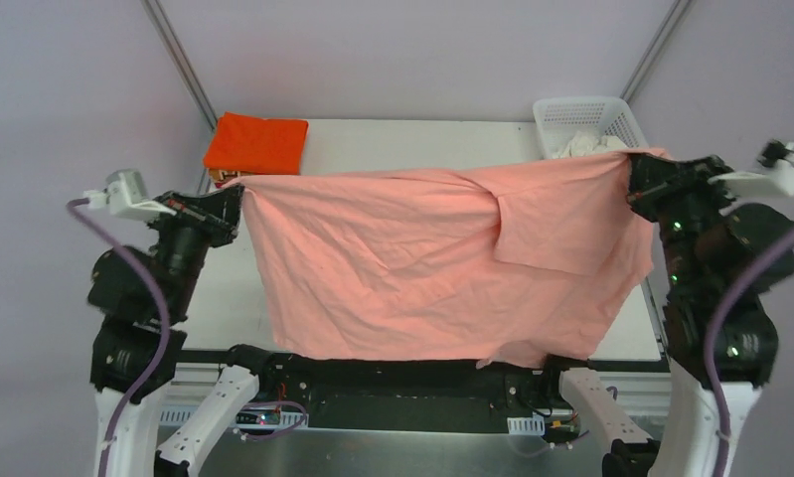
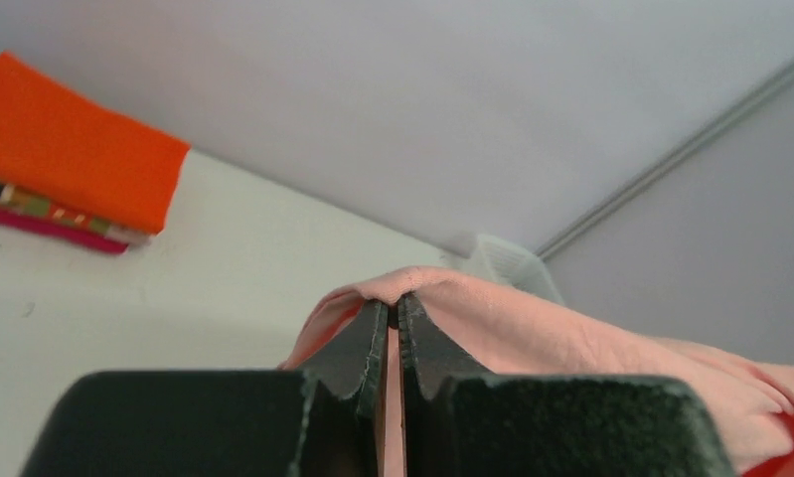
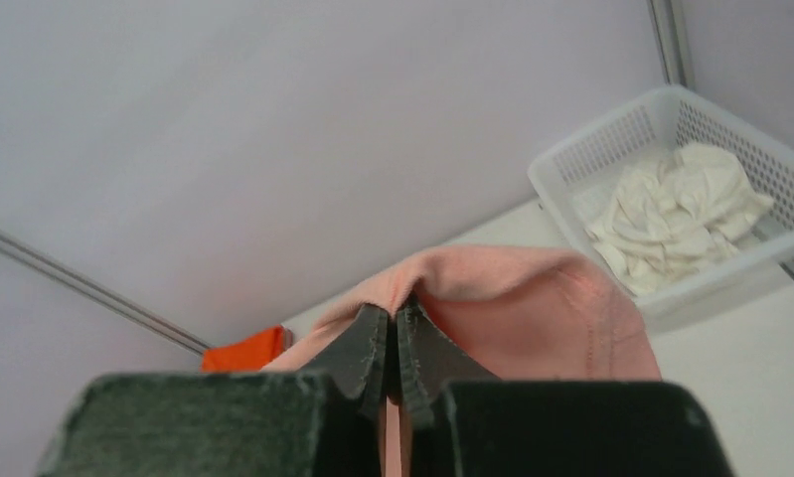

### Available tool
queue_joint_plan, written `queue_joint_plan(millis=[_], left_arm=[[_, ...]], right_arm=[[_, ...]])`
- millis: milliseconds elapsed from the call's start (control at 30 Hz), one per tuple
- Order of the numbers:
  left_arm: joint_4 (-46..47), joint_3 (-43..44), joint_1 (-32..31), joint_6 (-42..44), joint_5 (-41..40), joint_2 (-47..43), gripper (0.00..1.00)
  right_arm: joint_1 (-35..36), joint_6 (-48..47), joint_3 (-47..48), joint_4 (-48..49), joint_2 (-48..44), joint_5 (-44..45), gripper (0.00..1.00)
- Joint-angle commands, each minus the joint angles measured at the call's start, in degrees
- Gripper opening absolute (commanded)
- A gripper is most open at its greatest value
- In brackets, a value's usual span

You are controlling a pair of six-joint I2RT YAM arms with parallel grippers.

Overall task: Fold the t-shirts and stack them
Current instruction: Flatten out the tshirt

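A salmon pink t-shirt [image 1: 412, 258] hangs stretched between both arms above the table, its lower edge near the front edge. My left gripper [image 1: 236, 191] is shut on its left top corner; in the left wrist view the cloth [image 2: 532, 323] bunches over the closed fingertips [image 2: 371, 328] of that gripper [image 2: 393, 303]. My right gripper [image 1: 633, 169] is shut on the right top corner, where pink cloth [image 3: 542, 308] drapes over the gripper [image 3: 393, 313]. A folded orange t-shirt [image 1: 256, 142] tops a small stack [image 2: 45, 214] at the back left. A cream-white t-shirt [image 3: 676, 214] lies crumpled in the basket.
A white lattice basket [image 1: 583, 111] stands at the back right corner of the white table [image 1: 412, 139]. Grey walls with slanted metal rails [image 1: 179, 60] close in the back. The arm bases and cables sit along the near edge.
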Motion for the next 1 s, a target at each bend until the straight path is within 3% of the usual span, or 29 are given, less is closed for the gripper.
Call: queue_joint_plan(millis=[0,167,300,367,400,467,500,533,567,600,800,967], left_arm=[[-1.76,-6.94,-0.04,-2.37,-11.69,9.9,0.0],[-0.93,-9.99,0.36,-3.51,-24.14,30.02,0.0],[4.21,-6.25,4.3,-2.37,-20.86,49.16,0.0],[4.92,-1.74,7.14,-2.52,-17.42,59.58,0.04],[5.0,1.01,8.24,-2.28,-15.55,63.58,0.19],[5.02,6.09,9.11,-0.83,-13.56,69.7,0.64],[4.97,8.35,9.13,0.22,-12.52,71.73,0.87],[4.98,10.06,9.13,1.02,-11.5,73.24,0.98],[4.93,11.36,9.16,1.53,-10.5,74.11,0.99],[4.93,12.3,9.18,1.99,-9.64,74.59,0.99],[3.62,10.63,9.0,1.46,-6.91,69.04,0.99],[2.39,1.74,6.99,-0.89,-0.43,58.25,0.99]], right_arm=[[-0.22,1.24,-11.4,7.64,7.1,3.93,0.0],[-0.18,1.77,-23.58,21.12,18.44,4.34,0.0],[-0.21,0.78,-22.25,28.32,35.17,5.51,0.0],[-0.24,-0.31,-19.15,30.39,43.29,5.39,0.07],[-0.23,-0.78,-16.43,30.13,46.98,5.28,0.13],[-0.17,-1.8,-10.35,27.34,53.58,4.69,0.34],[-0.16,-1.87,-7.4,25.58,56.07,4.99,0.53],[-0.08,-1.95,-4.25,23.54,58.15,5.26,0.86],[-0.02,-2.06,-1.46,21.79,59.75,5.67,0.98],[0.07,-2.27,1.08,20.28,60.64,5.77,0.99],[1.14,-1.04,0.5,16.13,55.43,4.68,1.0],[1.61,4.46,-10.2,7.85,43.82,2.19,1.0]])
